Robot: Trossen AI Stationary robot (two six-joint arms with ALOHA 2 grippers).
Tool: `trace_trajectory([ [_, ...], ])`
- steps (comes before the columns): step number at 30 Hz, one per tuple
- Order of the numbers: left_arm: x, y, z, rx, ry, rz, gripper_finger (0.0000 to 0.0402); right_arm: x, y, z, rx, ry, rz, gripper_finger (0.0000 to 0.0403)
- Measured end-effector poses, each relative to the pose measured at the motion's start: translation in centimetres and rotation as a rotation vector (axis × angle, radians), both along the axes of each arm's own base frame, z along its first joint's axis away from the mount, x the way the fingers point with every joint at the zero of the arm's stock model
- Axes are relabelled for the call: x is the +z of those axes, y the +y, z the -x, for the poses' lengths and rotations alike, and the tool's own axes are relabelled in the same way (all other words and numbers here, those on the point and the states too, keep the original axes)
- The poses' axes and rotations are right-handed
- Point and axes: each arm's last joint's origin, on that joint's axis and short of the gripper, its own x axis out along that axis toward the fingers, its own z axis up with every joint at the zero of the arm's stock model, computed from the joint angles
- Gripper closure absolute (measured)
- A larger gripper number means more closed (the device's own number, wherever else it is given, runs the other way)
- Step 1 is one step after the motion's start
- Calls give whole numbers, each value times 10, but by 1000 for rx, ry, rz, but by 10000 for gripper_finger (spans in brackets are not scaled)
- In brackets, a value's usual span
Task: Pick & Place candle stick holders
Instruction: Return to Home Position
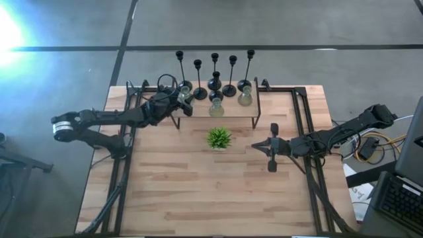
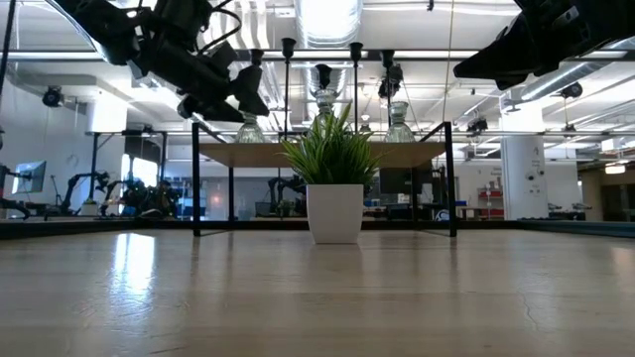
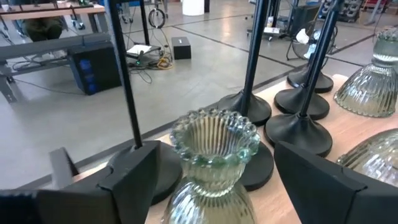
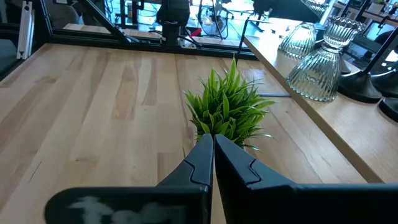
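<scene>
Straddling a squat glass candle holder [image 3: 214, 143] at the left end of the raised shelf [image 1: 231, 114], the left gripper [image 1: 178, 99] has its fingers [image 3: 127, 180] spread wide, one on each side of the ribbed cup. Both appear just clear of the glass, so nothing is pinched. The holder stands upright, its long axis vertical, with the round bases of the black candle sticks [image 3: 298, 127] just beyond it. Any retreat by this arm therefore looks safest straight back along the line of the fingers, toward the table's left side and away from the sticks. Two more glass holders [image 4: 320, 65] stand farther along the same shelf. The right gripper [image 4: 213, 155] hangs over the table [image 1: 198, 192] with its fingers pressed together, empty, short of the small green plant [image 4: 230, 109] and well apart from the shelf.
</scene>
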Motion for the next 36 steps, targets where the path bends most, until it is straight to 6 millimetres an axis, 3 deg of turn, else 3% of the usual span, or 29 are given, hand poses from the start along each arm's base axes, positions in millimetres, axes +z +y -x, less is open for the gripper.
trace_trajectory([
  [6,15,-21,22,-105,0,83,83,0,0,0,0,0,-3,394],
  [10,36,-57,50,-366,-100,189,83,0,0,0,-3,-3,-21,394],
  [15,54,-105,87,-630,-190,128,83,0,0,0,-2,-3,-23,394],
  [18,43,-123,100,-672,-211,108,85,0,0,0,-3,-4,-26,394],
  [25,-13,-147,108,-761,-105,96,114,1,0,0,-9,-20,-83,394],
  [31,-44,-155,111,-840,9,22,204,-2,3,2,58,17,-119,394],
  [36,-58,-152,116,-861,41,-37,293,-17,0,9,57,32,-113,394],
])
